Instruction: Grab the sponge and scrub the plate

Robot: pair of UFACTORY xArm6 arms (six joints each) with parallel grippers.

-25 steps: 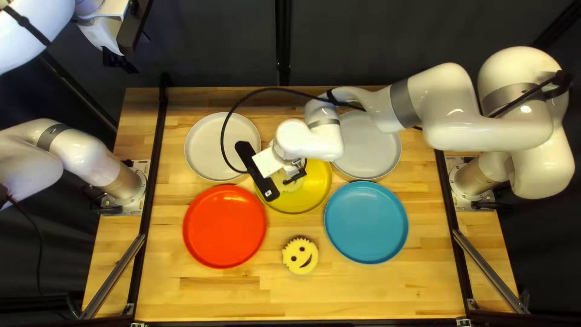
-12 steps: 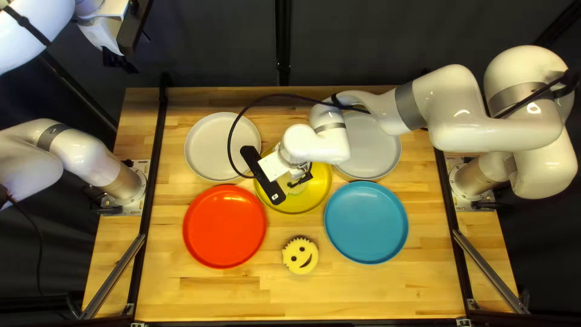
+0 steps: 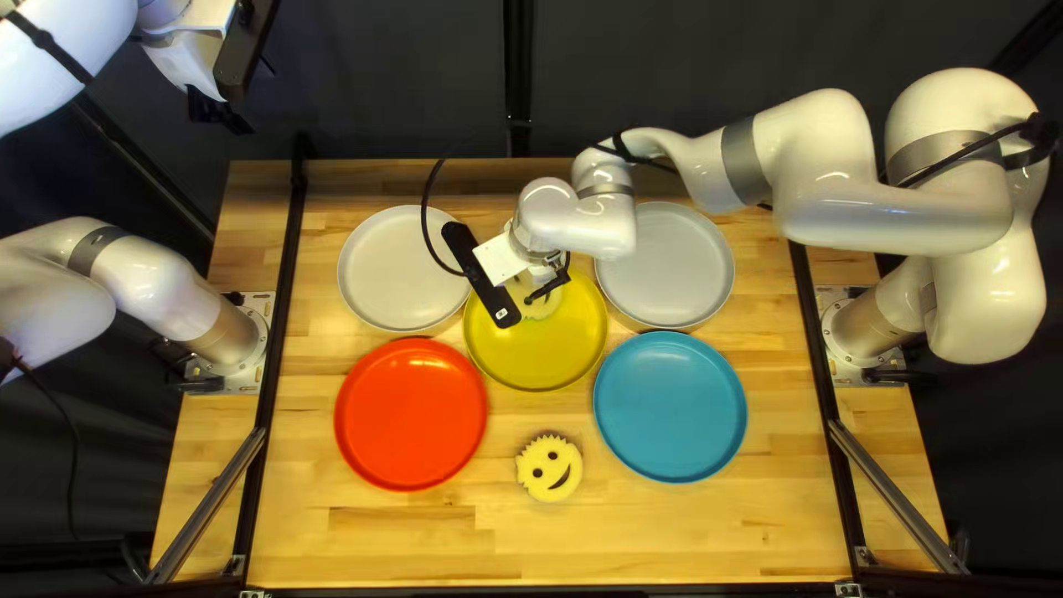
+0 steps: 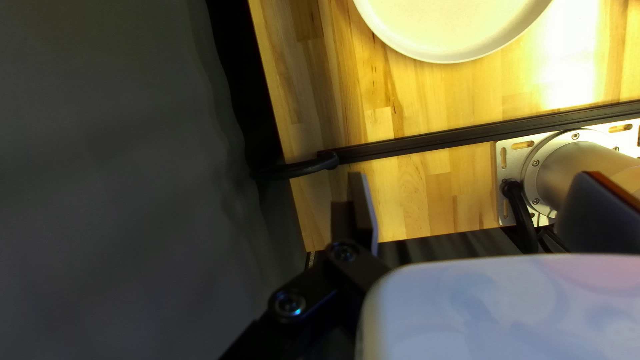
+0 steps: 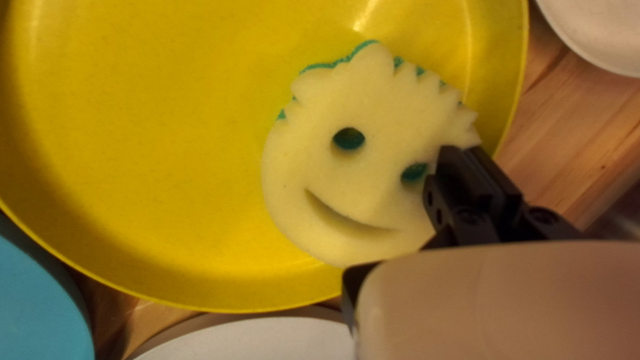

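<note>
Scrubbing seems the step in hand: the right tool (image 5: 465,157) narrowly pinches the smiley-face sponge (image 5: 347,177) on the yellow plate (image 5: 147,133); the left tool (image 4: 477,177) stands wide. Next calls for level, lightly pressed strokes.

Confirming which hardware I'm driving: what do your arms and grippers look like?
My left arm and right arm are glossy white with grey bands; a black cable loops from the right arm. The left gripper and right gripper are black.
</note>
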